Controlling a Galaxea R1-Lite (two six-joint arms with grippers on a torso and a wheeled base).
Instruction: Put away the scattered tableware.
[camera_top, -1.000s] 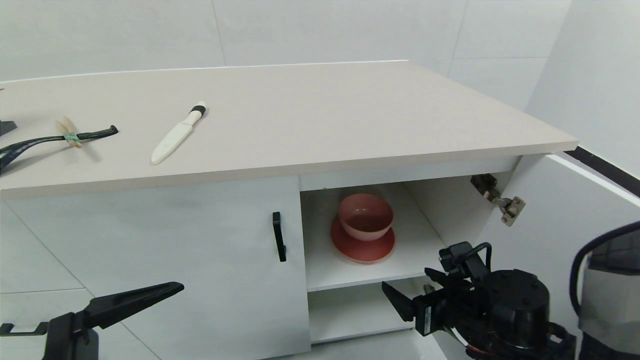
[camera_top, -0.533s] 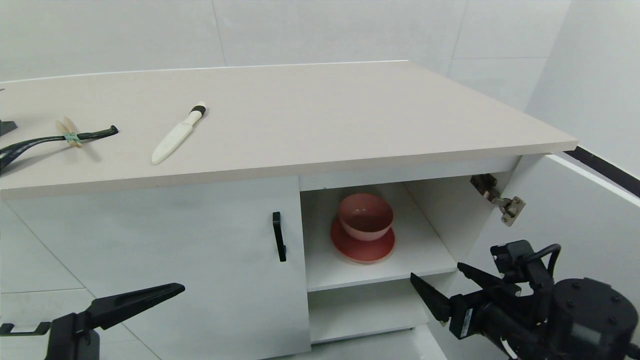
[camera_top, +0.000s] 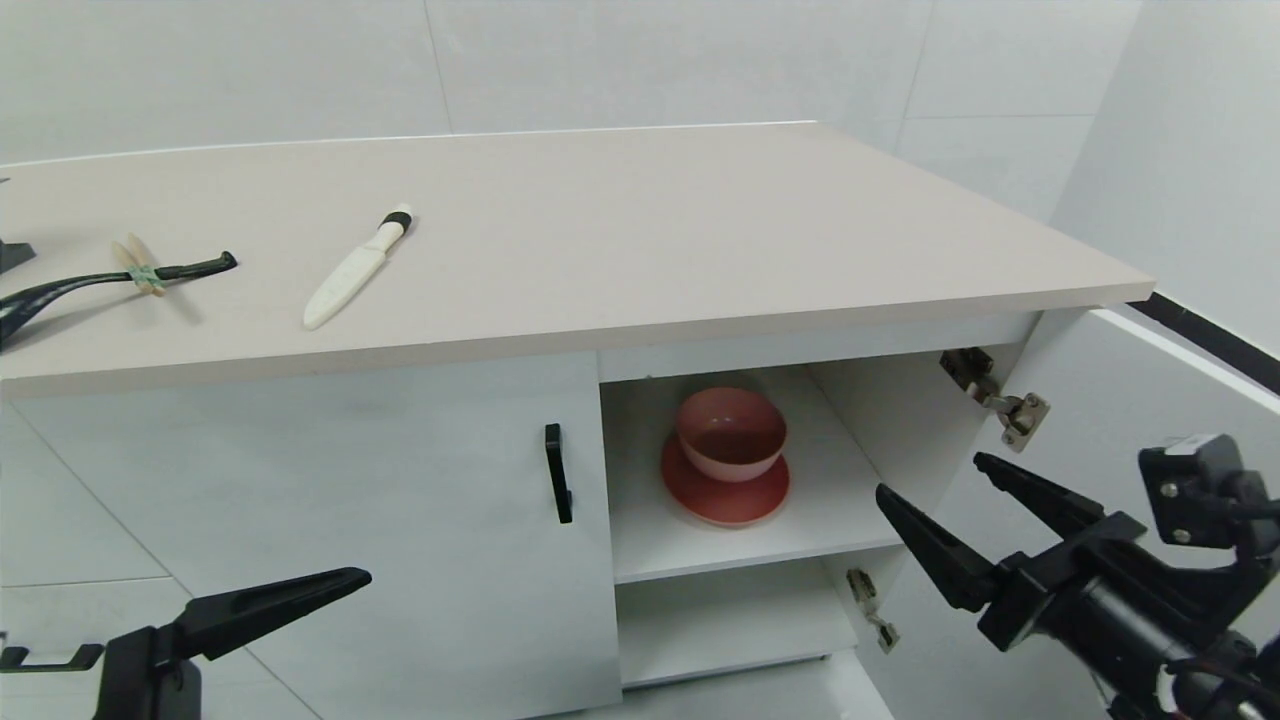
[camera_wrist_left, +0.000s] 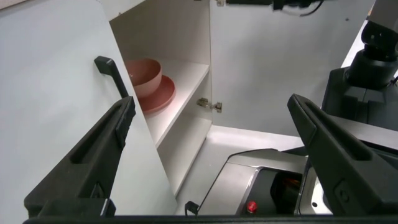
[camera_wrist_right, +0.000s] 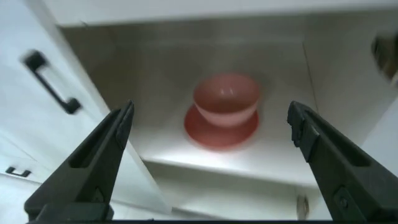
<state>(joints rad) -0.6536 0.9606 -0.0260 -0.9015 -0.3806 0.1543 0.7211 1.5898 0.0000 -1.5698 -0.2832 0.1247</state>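
A pink bowl (camera_top: 731, 434) sits on a red plate (camera_top: 725, 493) on the upper shelf of the open cabinet; both also appear in the right wrist view as bowl (camera_wrist_right: 227, 96) on plate (camera_wrist_right: 221, 132). On the counter lie a white knife (camera_top: 355, 270) and a black utensil (camera_top: 120, 275) across a pair of wooden chopsticks (camera_top: 138, 265). My right gripper (camera_top: 935, 480) hangs open and empty in front of the shelf, to the right of the bowl. My left gripper (camera_wrist_left: 211, 102) is open and empty, low before the closed door.
The right cabinet door (camera_top: 1150, 400) stands swung open, with hinges (camera_top: 1000, 400) on the side wall. The closed left door (camera_top: 350, 500) carries a black handle (camera_top: 557, 487). A bare lower shelf (camera_top: 720, 620) lies under the plate. The counter's right half (camera_top: 750, 220) is bare.
My right gripper has drawn back to the right and upward, away from the lower shelf, staying open. The left gripper, bowl and plate have not moved.
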